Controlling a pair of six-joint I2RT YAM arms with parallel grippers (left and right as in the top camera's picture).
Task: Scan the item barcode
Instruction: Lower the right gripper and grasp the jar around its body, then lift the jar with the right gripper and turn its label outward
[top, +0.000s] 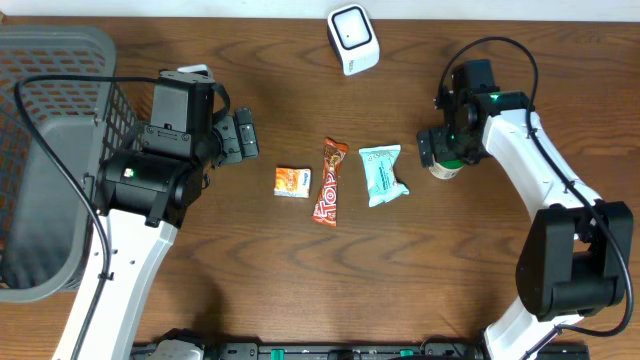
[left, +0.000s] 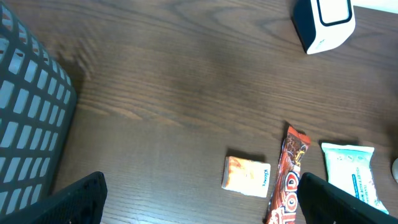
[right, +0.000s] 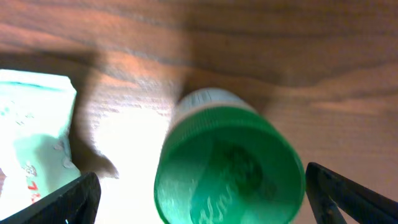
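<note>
Green plastic, the round cap of a small white bottle, fills the right wrist view. The right fingers stand wide apart on both sides of it, so I judge that this bottle, upright on the dark wooden desk, is the item to pick. The left fingers, also apart and empty, hover beside the grey plastic basket, while the white box-shaped scanner waits at the far edge.
</note>
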